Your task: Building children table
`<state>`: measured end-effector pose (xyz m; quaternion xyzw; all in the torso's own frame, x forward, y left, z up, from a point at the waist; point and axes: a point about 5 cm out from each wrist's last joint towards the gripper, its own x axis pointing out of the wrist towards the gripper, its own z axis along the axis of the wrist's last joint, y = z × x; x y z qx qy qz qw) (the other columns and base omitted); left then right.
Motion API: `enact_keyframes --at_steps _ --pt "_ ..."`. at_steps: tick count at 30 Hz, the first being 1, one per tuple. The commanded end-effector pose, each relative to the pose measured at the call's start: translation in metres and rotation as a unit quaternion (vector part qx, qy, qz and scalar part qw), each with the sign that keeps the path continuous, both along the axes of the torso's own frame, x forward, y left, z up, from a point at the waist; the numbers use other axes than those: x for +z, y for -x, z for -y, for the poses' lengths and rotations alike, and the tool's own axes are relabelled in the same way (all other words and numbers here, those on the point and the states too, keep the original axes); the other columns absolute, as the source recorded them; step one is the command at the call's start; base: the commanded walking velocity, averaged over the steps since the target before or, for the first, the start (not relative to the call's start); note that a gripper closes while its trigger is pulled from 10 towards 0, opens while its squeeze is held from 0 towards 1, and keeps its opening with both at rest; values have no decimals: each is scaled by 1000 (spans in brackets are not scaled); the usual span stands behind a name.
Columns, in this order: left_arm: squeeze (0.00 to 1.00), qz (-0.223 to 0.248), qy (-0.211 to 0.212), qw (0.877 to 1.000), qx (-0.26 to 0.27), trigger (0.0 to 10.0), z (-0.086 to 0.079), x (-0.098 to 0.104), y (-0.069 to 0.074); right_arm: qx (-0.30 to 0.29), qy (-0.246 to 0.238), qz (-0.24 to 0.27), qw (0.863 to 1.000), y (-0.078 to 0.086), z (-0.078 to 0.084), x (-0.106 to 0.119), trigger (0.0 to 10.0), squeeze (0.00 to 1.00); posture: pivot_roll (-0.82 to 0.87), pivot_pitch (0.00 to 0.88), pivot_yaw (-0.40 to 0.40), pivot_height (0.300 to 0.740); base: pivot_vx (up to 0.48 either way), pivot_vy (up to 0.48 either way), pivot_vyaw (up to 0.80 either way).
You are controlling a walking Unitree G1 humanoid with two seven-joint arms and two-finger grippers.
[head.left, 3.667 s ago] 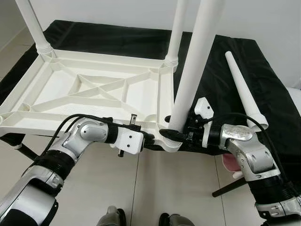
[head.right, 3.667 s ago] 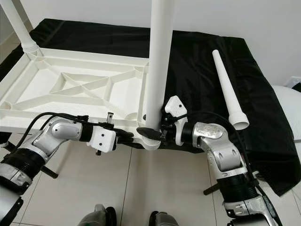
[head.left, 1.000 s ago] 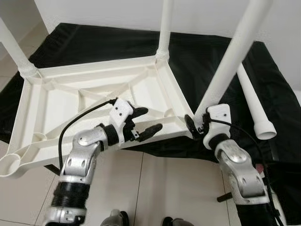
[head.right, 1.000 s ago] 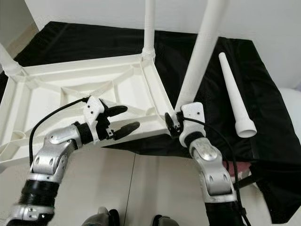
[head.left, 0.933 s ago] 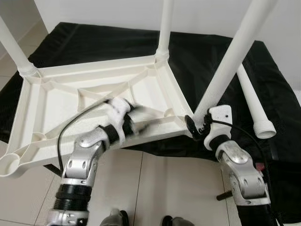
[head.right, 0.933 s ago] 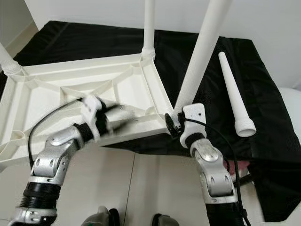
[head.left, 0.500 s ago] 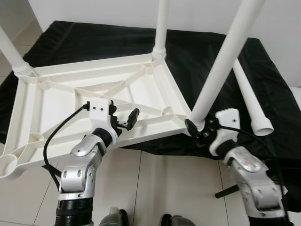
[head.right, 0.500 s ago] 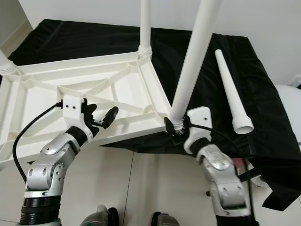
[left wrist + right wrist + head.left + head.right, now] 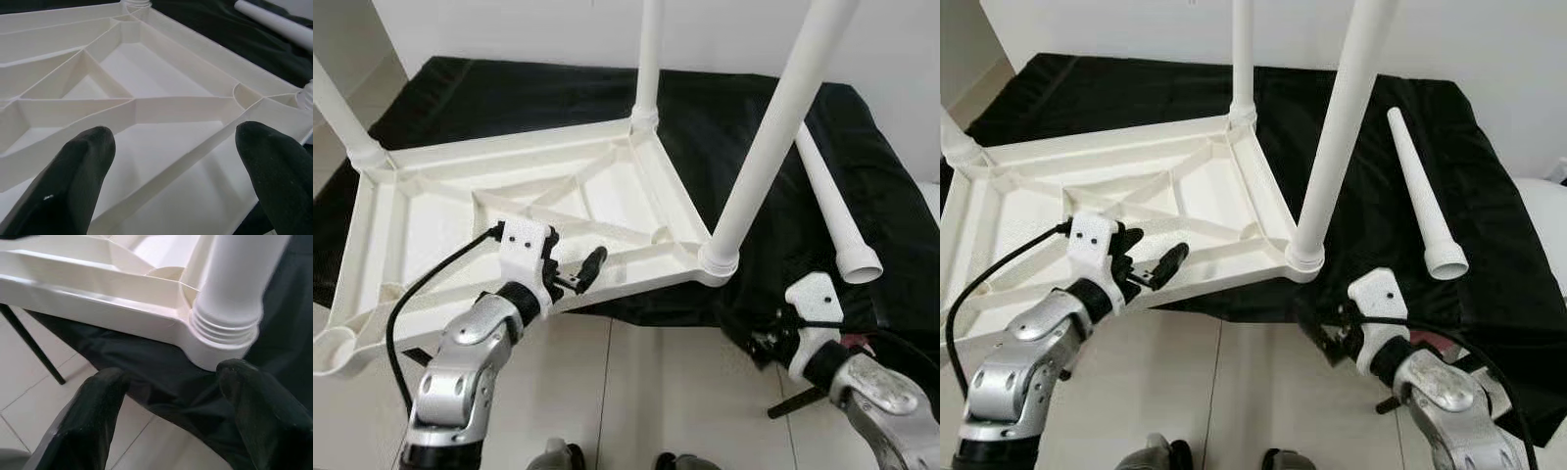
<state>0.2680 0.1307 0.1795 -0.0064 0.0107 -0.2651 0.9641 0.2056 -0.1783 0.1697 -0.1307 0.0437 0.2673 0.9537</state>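
The white children's table top [image 9: 421, 211] lies upside down on a black cloth. Three white legs stand in its corners: the near right leg [image 9: 767, 142], the far leg [image 9: 649, 59] and the left leg [image 9: 337, 110]. A fourth leg [image 9: 835, 206] lies loose on the cloth to the right. My left gripper [image 9: 1151, 253] is open over the front rim, its fingers [image 9: 73, 171] spread above the ribs [image 9: 146, 105]. My right gripper [image 9: 1327, 338] is open, below and in front of the near right leg's threaded socket [image 9: 225, 338], not touching it.
The black cloth [image 9: 509, 98] covers a low stand whose dark strut [image 9: 793, 401] reaches the tiled floor [image 9: 636, 392]. The table top's front left corner socket [image 9: 333, 348] overhangs the cloth's edge. A white wall rises behind.
My right gripper has let go of the near right leg's base and drawn back toward me and down. The leg stays standing in its socket. The left gripper stays open.
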Motion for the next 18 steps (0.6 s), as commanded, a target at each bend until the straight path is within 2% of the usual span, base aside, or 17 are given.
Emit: enact_keyframes --at_steps 1,5,8,10,11,12,14,15,16,17,18 --pt "0 -7 0 1000 0 10000 -2 -2 3 22 -16 0 1000 2 -11 1 10000 0 -32 95 31 740 0 0 0" --pt "0 -12 -1 1000 21 10000 2 -2 1 33 -79 23 996 -18 -53 3 10000 0 -18 86 30 740 0 0 0" --pt "0 2 -36 998 47 10000 1 -3 -4 33 -95 26 995 -33 -77 0 10000 0 10 83 27 740 0 0 0" --pt "0 8 -48 997 61 10000 -2 -4 -6 31 -96 28 995 -37 -82 -1 10000 0 10 83 27 740 0 0 0" --pt "0 2 -43 995 86 10000 -8 -6 -7 16 -98 33 994 -49 -87 0 10000 0 30 92 23 740 0 0 0" --pt "0 2 -43 995 86 10000 -8 -6 -7 16 -98 33 994 -49 -87 0 10000 0 30 92 23 740 0 0 0" --pt "0 -8 -29 994 108 10000 -15 -6 -7 -9 -103 38 994 -69 -93 4 10000 0 44 90 16 740 0 0 0" --pt "0 -8 -29 994 108 10000 -15 -6 -7 -9 -103 38 994 -69 -93 4 10000 0 44 90 16 740 0 0 0" --pt "0 -1 -36 995 88 10000 -21 -1 -2 -46 -88 47 994 -90 -97 6 10000 0 52 97 15 740 0 0 0" --pt "0 2 -42 996 79 10000 -25 2 0 -64 -78 52 994 -100 -97 7 10000 0 71 91 3 740 0 0 0" --pt "0 2 -42 996 79 10000 -25 2 0 -64 -78 52 994 -100 -97 7 10000 0 71 91 3 740 0 0 0"
